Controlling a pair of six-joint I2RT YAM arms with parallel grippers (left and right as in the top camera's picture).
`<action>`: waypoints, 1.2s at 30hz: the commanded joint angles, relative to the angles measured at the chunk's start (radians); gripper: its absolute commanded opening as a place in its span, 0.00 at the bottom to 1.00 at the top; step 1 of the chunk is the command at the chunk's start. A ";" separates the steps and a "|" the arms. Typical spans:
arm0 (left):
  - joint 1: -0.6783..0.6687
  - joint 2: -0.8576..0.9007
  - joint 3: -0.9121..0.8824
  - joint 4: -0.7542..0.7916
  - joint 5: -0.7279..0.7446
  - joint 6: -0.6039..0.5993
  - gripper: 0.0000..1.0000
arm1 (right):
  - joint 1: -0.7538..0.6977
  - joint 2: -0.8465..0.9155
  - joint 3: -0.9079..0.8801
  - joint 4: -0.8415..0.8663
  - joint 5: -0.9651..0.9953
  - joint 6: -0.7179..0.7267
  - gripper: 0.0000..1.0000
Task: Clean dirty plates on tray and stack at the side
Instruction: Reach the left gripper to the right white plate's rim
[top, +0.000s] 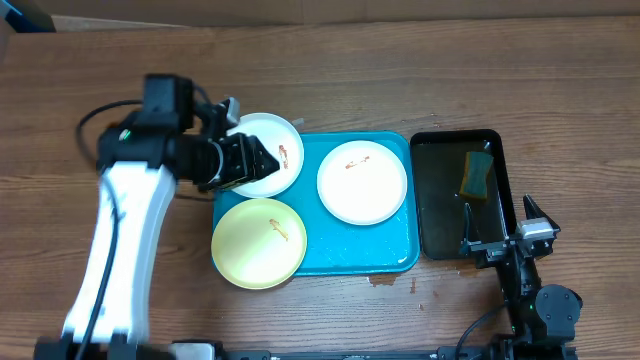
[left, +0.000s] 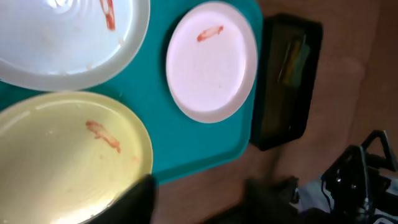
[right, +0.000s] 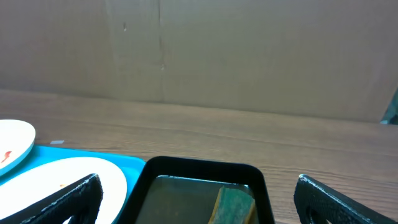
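White plate (top: 280, 140) partly hidden under left tool (top: 247, 160), fingers (left: 138, 200) blurred

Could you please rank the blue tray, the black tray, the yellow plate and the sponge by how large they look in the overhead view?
1. blue tray, clearly largest
2. black tray
3. yellow plate
4. sponge, smallest

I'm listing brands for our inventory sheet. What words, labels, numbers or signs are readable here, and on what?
None is readable in any view.
The turquoise rectangular plastic tray, the narrow black tray and the green-and-yellow sponge show no print.
The white round plate overhanging the turquoise tray's corner, the white round plate fully on it and the pale yellow round plate carry only orange-brown smears, no writing.
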 joint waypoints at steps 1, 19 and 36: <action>-0.066 0.105 0.013 -0.024 0.027 -0.048 0.04 | 0.005 -0.008 -0.011 0.005 -0.005 -0.004 1.00; -0.489 0.435 0.012 0.348 -0.175 -0.664 0.46 | 0.005 -0.008 -0.011 0.005 -0.005 -0.004 1.00; -0.653 0.402 0.026 0.419 -0.437 -0.884 0.04 | 0.005 -0.008 -0.011 0.005 -0.005 -0.004 1.00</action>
